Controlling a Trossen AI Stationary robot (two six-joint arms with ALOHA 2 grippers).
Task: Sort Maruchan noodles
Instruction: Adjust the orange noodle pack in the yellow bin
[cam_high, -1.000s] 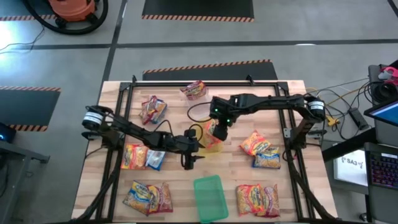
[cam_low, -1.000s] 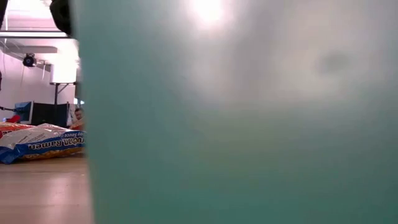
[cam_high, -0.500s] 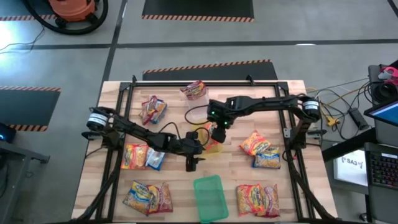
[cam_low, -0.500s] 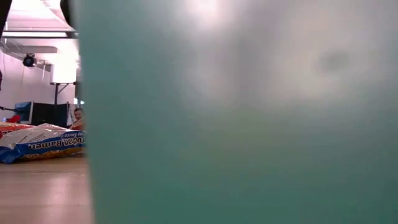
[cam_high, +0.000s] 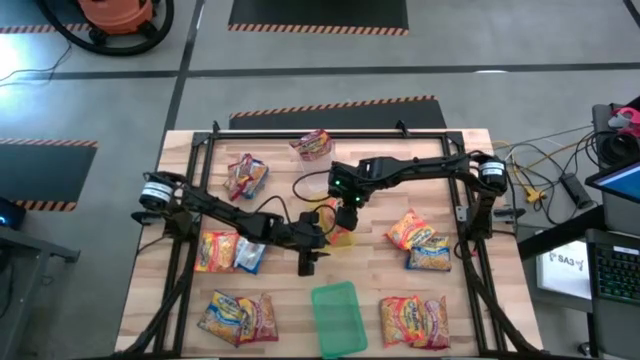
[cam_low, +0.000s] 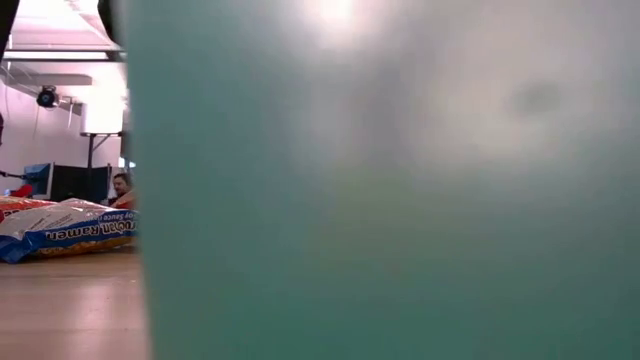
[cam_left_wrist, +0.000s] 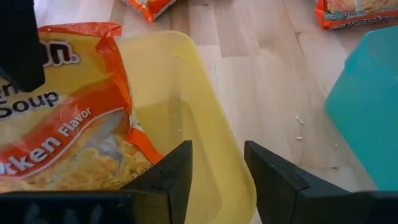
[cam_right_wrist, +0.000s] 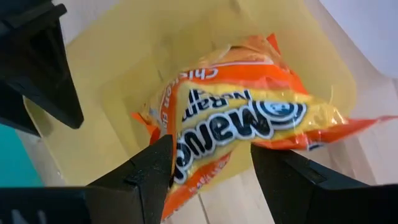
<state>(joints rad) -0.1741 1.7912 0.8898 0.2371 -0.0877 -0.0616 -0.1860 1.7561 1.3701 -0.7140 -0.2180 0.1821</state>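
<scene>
Meanwhile the right tool (cam_right_wrist: 208, 165), clamped on an orange packet (cam_right_wrist: 242, 124), hung over the yellow tray (cam_left_wrist: 186, 106) whose rim the left tool (cam_left_wrist: 217, 174) straddled apart, most packets (cam_high: 415, 320) unsorted on the surface (cam_high: 290, 310).

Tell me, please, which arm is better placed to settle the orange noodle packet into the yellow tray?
The right. Its gripper has its jaws around the orange packet directly above the yellow tray. The left gripper only straddles the tray's wall.
</scene>
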